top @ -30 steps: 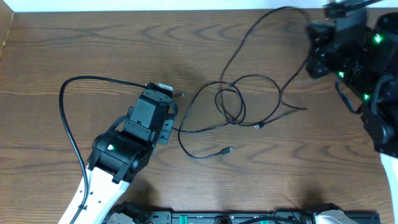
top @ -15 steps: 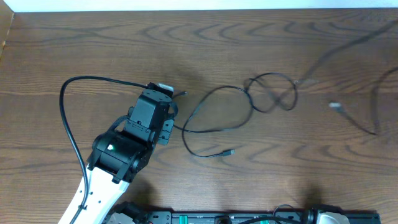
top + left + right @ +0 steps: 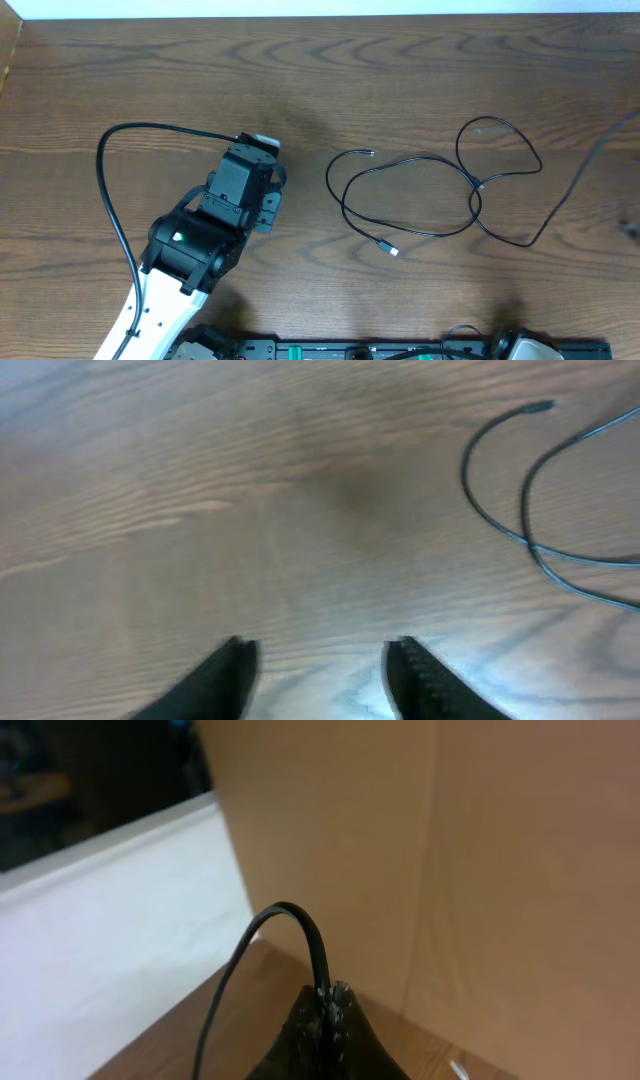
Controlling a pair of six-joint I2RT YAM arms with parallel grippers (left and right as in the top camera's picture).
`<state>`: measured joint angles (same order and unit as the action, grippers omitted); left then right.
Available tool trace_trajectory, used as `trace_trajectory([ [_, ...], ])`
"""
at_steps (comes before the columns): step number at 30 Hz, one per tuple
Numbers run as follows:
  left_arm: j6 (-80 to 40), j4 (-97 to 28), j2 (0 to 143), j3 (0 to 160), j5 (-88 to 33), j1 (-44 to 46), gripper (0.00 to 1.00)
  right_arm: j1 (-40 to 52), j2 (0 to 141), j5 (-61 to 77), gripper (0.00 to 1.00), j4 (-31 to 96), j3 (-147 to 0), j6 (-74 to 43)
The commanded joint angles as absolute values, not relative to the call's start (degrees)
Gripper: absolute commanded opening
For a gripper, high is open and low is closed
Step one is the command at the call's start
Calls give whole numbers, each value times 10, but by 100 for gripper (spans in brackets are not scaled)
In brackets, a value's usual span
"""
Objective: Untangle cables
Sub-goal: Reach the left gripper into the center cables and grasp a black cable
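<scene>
Wooden table is carrying the black cable, which is lying in loose loops right of centre. Left gripper is hanging open and empty; right gripper is pinching that cable.

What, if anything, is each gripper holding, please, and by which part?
The right gripper is shut on a black cable, pinching a stretch of its thin cord. The left gripper stands open, holding nothing.
</scene>
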<state>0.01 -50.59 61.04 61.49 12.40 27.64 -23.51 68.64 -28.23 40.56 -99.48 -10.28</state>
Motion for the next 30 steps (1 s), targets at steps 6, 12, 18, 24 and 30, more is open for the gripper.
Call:
trace_trajectory([
  [6, 202, -505, 679, 592, -273, 283, 54, -239, 696, -214, 1, 420, -997, -122],
  [12, 298, -466, 825, 591, -300, 357, 67, -239, 696, -188, 1, 429, -997, -122],
  [18, 309, -389, 909, 591, -300, 451, 70, -239, 697, -184, 1, 432, -997, -122],
  [24, 309, -279, 918, 591, -267, 533, 71, -239, 699, -159, 1, 438, -997, -122],
  [30, 308, -163, 937, 591, -148, 574, 71, -239, 699, -159, 1, 450, -997, -122],
])
